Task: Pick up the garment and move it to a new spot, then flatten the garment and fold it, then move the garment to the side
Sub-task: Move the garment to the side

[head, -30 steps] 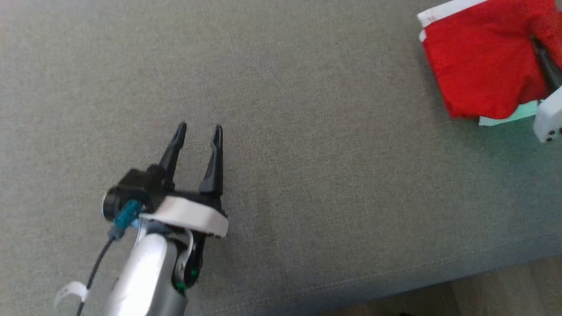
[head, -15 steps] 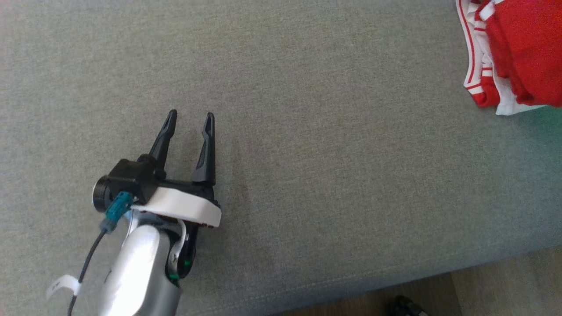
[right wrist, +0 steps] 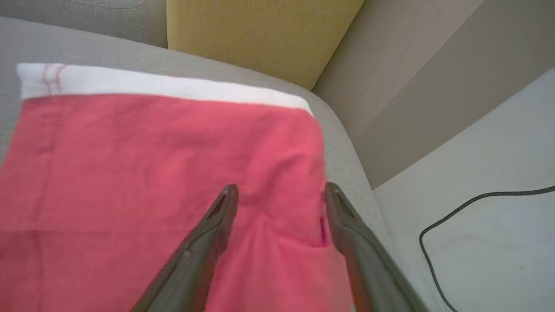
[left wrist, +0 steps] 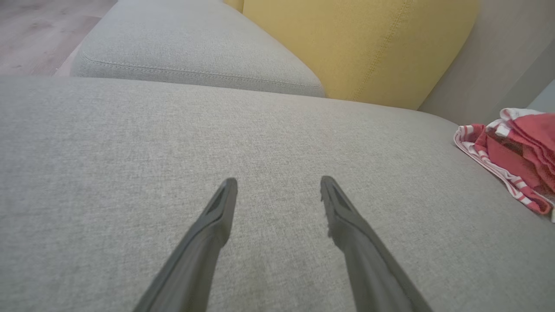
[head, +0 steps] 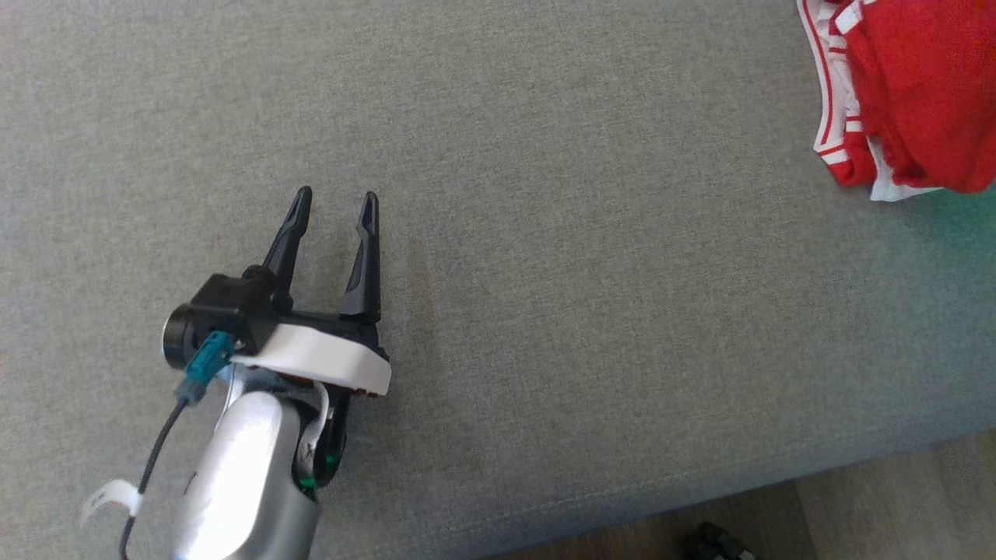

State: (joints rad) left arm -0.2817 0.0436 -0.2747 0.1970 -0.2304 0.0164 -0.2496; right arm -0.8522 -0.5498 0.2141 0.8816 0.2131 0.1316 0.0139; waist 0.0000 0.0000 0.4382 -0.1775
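Garment (head: pixel 918 93) lies folded at the sofa's (head: pixel 583 311) right end — set aside there, I judge. My right gripper (right wrist: pixel 277 190) hangs spread over it, gripping nothing; my left gripper (head: pixel 334 198) — also spread — idles empty over the cushion.

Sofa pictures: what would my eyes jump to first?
The bright red garment with white striped trim, lying at the far right of the grey sofa. Next comes the left gripper, its two dark fingers spread open above bare fabric at the lower left. A yellow cushion stands behind.
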